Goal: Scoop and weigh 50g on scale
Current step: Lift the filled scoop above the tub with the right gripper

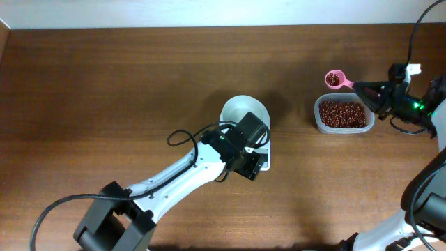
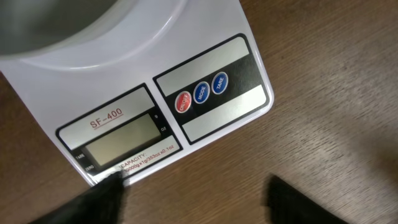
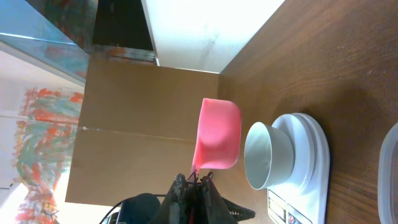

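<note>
Apparently stood at the step of switching on the scale. Found the right gripper (image 3: 196, 185) clamped tight on the handle of the pink scoop (image 3: 217, 134), loaded with beans (image 1: 334, 79) and raised just behind the clear tub (image 1: 317, 117), well apart from the scale (image 2: 211, 68). Saw the scale at mid-table, its white bowl (image 1: 240, 111) looking empty and its display (image 2: 121, 140) blank. Noted the left gripper (image 2: 196, 198) spread fairly wide, gripping nothing, one fingertip close by the scale's near corner. Judged next: needed the scale switched on, then the scoop carried level across and tipped slowly into the bowl.
</note>
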{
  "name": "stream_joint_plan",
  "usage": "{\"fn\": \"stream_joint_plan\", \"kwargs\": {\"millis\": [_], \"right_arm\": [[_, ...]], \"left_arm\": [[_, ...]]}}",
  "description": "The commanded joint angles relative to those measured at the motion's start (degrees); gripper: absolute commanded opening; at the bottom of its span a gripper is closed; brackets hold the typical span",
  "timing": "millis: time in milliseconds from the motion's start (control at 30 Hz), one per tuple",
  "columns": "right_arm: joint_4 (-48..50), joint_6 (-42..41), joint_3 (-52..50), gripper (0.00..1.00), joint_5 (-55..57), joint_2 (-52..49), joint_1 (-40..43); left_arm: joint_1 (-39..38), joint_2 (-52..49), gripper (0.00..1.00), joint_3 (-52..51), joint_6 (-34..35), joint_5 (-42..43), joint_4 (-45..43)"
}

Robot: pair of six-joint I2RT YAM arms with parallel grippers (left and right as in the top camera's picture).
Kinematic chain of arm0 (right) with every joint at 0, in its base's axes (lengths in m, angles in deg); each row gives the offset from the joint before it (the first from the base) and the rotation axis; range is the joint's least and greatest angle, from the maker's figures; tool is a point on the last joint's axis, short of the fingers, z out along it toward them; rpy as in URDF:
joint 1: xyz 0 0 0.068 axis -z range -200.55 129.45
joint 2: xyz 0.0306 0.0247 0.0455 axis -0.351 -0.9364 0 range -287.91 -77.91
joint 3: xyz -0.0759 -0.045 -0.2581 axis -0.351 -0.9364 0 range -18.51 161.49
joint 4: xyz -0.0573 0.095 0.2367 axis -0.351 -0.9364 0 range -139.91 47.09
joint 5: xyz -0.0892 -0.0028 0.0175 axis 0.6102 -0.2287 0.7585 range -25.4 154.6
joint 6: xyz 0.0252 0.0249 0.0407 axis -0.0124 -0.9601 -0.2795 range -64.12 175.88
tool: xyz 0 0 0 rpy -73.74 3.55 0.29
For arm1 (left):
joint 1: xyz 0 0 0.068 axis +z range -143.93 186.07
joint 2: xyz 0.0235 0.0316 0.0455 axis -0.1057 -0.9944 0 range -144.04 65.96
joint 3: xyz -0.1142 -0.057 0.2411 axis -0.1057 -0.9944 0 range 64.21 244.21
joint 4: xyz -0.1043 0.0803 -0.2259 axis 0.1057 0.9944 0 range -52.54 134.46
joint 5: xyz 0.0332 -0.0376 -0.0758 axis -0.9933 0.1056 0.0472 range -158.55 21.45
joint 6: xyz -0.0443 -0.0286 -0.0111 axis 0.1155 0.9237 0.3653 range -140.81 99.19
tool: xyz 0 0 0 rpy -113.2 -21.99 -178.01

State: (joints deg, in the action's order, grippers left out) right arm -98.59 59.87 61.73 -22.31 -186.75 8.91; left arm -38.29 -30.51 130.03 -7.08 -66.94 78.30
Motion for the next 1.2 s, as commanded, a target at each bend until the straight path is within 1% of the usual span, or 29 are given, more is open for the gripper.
{"fn": "stream_joint_plan", "kwargs": {"millis": [0,33,67,100,133,333,500,900,1000,1167], "right_arm": [[0.0,0.2,-0.3,0.04,-0.9,-0.5,-0.6],[0.0,0.2,-0.3,0.04,-0.9,-0.5,-0.6],[0.0,0.2,-0.3,0.04,-0.9,-0.5,-0.6],[0.0,0.2,-0.3,0.04,0.0,-0.5,-0.6],[0.0,0.2,-0.3,0.04,0.6,-0.5,-0.6],[0.0,0.2,-0.3,0.04,0.8,-0.5,-0.7],[0.0,0.2,-0.3,0.04,1.5,-0.5,-1.0],[0.0,0.2,-0.3,0.04,1.9,-0.5,-1.0],[0.0,0.2,-0.3,0.04,1.9,-0.5,-1.0],[0.0,0.2,-0.3,0.04,1.9,-0.5,-1.0]], "left_arm": [[-0.2,-0.6,0.41,-0.2,-0.2,-0.1,-0.7],[-0.2,-0.6,0.34,-0.2,-0.2,-0.1,-1.1],[-0.2,-0.6,0.23,-0.2,-0.2,-0.1,-1.4],[-0.2,-0.6,0.08,-0.2,-0.2,-0.2,-1.8],[-0.2,-0.6,0.0,-0.2,-0.2,-0.2,-2.1],[-0.2,-1.5,0.0,-0.2,-0.2,-2.3,-4.6],[-0.2,-6.6,0.0,-0.2,-0.2,-3.0,-6.3],[-0.2,-9.7,0.0,-0.2,-10.3,-3.2,-10.4],[-0.2,-9.9,0.0,-0.2,-10.4,-5.0,-11.3],[-0.2,-11.4,0.0,-0.2,-11.0,-5.1,-11.9]]}}
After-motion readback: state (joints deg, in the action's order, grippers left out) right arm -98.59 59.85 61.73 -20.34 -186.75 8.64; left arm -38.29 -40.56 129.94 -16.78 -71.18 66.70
